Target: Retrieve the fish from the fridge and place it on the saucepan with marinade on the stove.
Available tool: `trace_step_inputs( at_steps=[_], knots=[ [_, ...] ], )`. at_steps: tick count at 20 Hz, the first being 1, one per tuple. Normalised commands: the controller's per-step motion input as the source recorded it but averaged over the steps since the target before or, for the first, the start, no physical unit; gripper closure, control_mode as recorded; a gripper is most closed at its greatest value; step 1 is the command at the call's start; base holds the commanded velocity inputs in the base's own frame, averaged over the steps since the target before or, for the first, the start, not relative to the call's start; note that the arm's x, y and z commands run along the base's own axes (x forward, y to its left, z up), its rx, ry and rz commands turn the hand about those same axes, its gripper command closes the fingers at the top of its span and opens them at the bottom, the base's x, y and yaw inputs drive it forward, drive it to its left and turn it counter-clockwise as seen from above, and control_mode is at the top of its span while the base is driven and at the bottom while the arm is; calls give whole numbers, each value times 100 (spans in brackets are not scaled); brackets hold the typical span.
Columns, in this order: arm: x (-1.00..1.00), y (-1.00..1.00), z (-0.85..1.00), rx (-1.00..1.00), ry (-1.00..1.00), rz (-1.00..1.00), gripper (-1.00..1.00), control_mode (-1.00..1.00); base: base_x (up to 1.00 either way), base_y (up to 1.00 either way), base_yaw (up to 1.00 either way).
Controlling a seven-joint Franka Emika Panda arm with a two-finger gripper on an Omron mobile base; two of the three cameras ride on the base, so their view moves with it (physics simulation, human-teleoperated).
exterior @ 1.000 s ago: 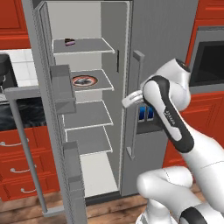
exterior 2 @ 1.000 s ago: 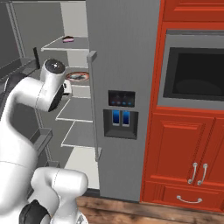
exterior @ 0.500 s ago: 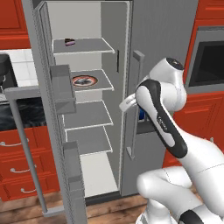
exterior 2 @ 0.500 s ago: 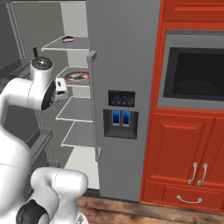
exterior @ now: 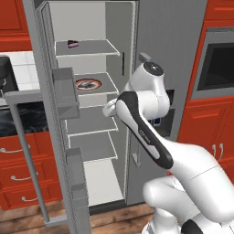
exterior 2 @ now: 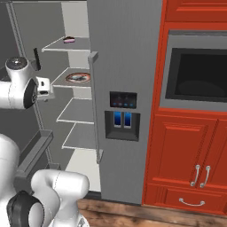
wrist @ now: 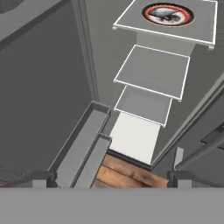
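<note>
swinging in toward the open fridge [exterior: 173, 50] from beside its dispenser, the gripper [wrist: 109, 179] now faces the shelves with fingers spread and empty, so the fish [wrist: 165, 15], on its plate on the second shelf, is ahead.

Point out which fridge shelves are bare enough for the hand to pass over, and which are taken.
The two lower shelves and the fridge floor below the plate are bare. The plate takes the middle of its shelf, leaving only margins. The top shelf holds a small dark item at its left; its right is free.
</note>
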Motion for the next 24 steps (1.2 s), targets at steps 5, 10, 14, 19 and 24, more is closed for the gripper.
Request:
trace_step_inputs(
  at_steps=[5, 10, 14, 19, 24],
  knots=[
    [-30, -85, -11, 0, -8, 0, -100, -100, 0, 0, 0],
    [-24, -100, -15, 0, -19, 0, -100, -100, 0, 0, 0],
    [-3, -19, 0, 0, -2, 0, -100, -100, 0, 0, 0],
    [0, 0, 0, 0, 0, 0, -100, -100, 0, 0, 0],
    [0, 3, 0, 0, 0, 0, -100, -100, 0, 0, 0]
  ],
)
